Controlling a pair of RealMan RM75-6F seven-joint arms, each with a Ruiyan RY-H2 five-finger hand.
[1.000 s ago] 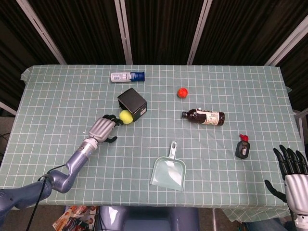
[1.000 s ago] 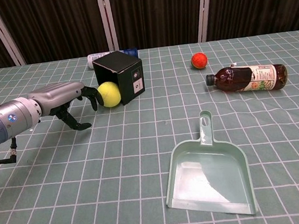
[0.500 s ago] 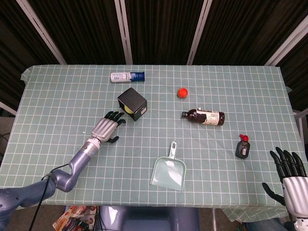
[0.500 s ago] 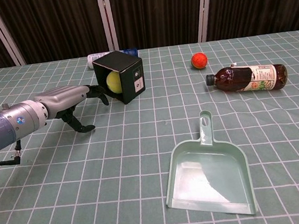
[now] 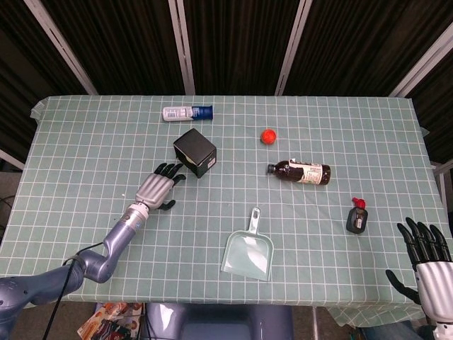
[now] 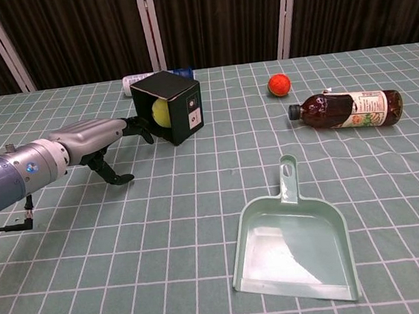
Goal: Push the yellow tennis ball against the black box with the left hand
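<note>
On the checked tablecloth (image 5: 85, 142), from left to right:

Left hand (image 5: 157, 188): lies low over the cloth just left of the black box, fingers (image 6: 137, 127) stretched toward the box and slightly apart, thumb hanging down; it holds nothing.

Black box (image 5: 195, 151): stands tilted on the cloth, its open side facing the left hand in the chest view.

Yellow tennis ball (image 6: 160, 112): sits inside the box's opening, against the inner wall; only the chest view shows it, the head view hides it behind the box top. Fingertips near the opening; whether they touch the ball cannot be told.

White and blue bottle (image 5: 187, 112): lying on its side behind the box, near the far edge.

Green dustpan (image 5: 249, 250): flat near the front edge, handle pointing away from the robot.

Orange ball (image 5: 267, 136): alone, right of the box.

Brown bottle (image 5: 299, 172): on its side, cap toward the left.

Small dark bottle with red cap (image 5: 357, 217): further right.

Right hand (image 5: 425, 256): at the table's front right corner, fingers spread and pointing up, empty.
</note>
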